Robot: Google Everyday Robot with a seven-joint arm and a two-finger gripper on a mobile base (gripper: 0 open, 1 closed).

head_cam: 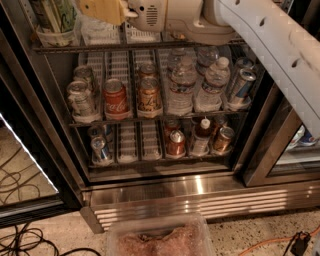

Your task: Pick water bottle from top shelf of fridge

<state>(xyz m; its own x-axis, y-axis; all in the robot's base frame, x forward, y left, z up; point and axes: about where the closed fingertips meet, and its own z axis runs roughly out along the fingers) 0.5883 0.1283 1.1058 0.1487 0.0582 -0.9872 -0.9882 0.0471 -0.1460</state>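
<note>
The fridge [165, 189] stands open in front of me, dark inside, with wire racks and a ribbed steel base. My white arm [280, 45] reaches in from the right across the top shelf [150, 46]. My gripper [102, 11], with yellowish tips, is at the top edge of the view above the shelf's left half, next to a clear cup holder [55, 22] holding greenish items. A large ribbed water bottle with a white, blue and red label does not show; the arm and the frame's top edge hide most of the top shelf.
The middle rack holds cans, among them a red cola can [115, 97], and small white-capped clear bottles [212, 82]. The bottom rack holds more cans [175, 142]. A clear plastic bin [160, 239] sits on the floor in front. Cables [20, 240] lie at the lower left.
</note>
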